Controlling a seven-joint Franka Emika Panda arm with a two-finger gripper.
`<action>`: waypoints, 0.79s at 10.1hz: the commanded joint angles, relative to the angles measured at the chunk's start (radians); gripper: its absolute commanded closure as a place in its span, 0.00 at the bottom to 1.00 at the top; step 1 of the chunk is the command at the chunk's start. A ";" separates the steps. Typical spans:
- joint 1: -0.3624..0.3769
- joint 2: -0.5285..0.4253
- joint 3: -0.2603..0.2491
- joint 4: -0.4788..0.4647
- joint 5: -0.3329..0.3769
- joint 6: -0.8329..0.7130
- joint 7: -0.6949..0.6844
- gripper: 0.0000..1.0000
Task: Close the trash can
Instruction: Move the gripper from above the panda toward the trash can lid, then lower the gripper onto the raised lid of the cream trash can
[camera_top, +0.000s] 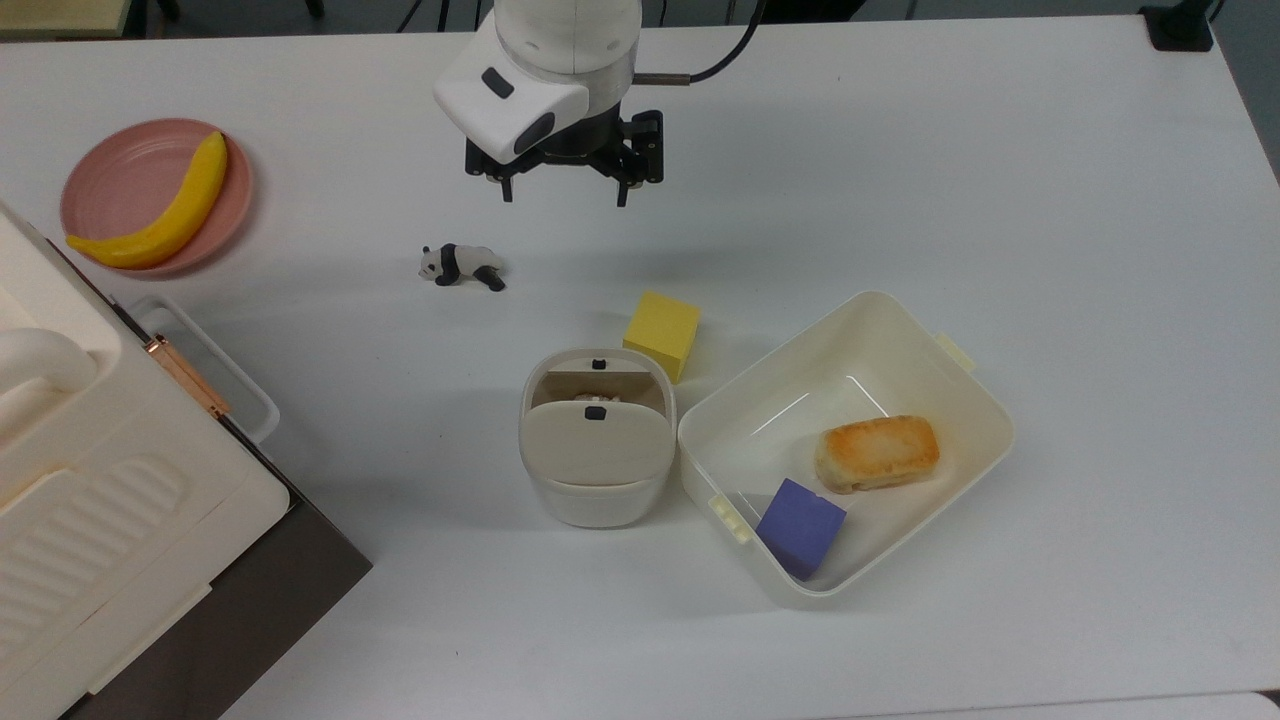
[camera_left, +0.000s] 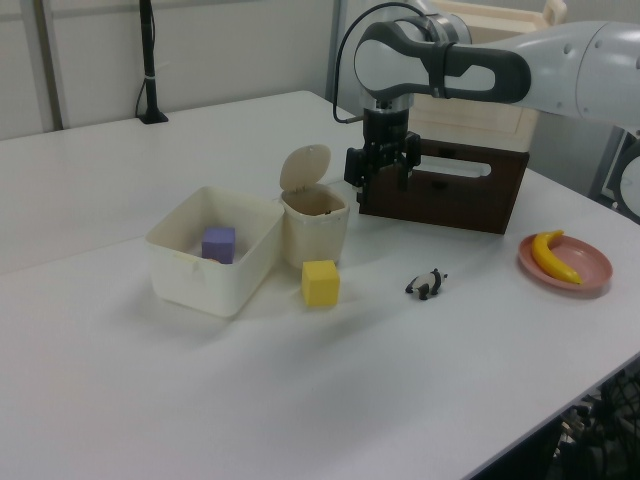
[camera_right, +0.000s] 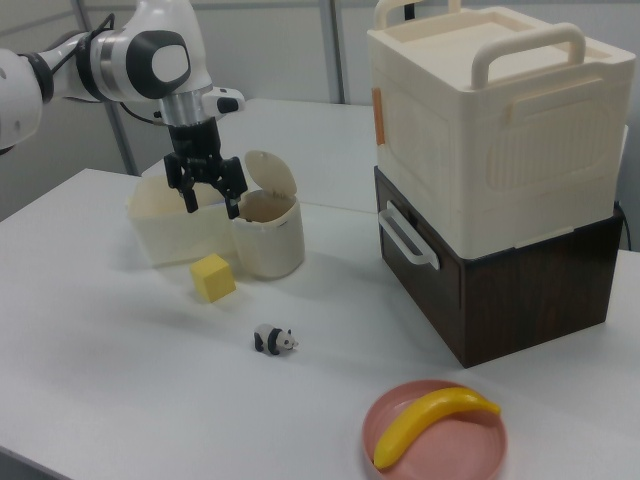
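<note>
Spread across a wide white worktop (camera_top: 1000, 150). At the top view's lower left, a big cream appliance (camera_top: 90, 480) with ribbed top and loop handle, stacked on a dark brown base (camera_right: 520, 290) with a white handle on its front. Reaching in from the top view's upper edge, a white Franka arm (camera_left: 560, 60), wrist pointed down, gripper (camera_top: 563, 192) hanging in the air above bare worktop, black fingers (camera_top: 622, 190) spread apart and holding nothing; in the left view, gripper (camera_left: 383, 178) just to the right of the raised lid and apart from it. At the top view's lower right, a cream rectangular tub (camera_top: 960, 400), open, with a golden-brown bread roll (camera_top: 877, 453) and a purple cube (camera_top: 800, 527) inside. Just beside the tub, on the top view's left of it, the trash can (camera_top: 596, 500): small, cream-white, rounded-square, standing upright near the worktop's middle, lid (camera_left: 304, 166) swung up on its hinge and standing nearly upright, mouth open, small black button (camera_top: 595, 412) on the lid. At the top view's far left, a pink plate (camera_top: 110, 175) carrying a yellow banana (camera_top: 170, 215). Close to the trash can's far rim in the top view, a yellow cube (camera_top: 661, 332), near the tub's corner. Between cube and plate in the top view, a small panda figurine (camera_top: 461, 266) lying alone on the worktop.
</note>
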 joint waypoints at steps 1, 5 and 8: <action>0.016 0.005 -0.006 -0.023 -0.019 0.052 -0.014 0.05; 0.021 0.033 -0.006 -0.022 0.007 0.313 -0.046 0.94; 0.016 0.103 -0.007 -0.013 0.007 0.672 0.014 1.00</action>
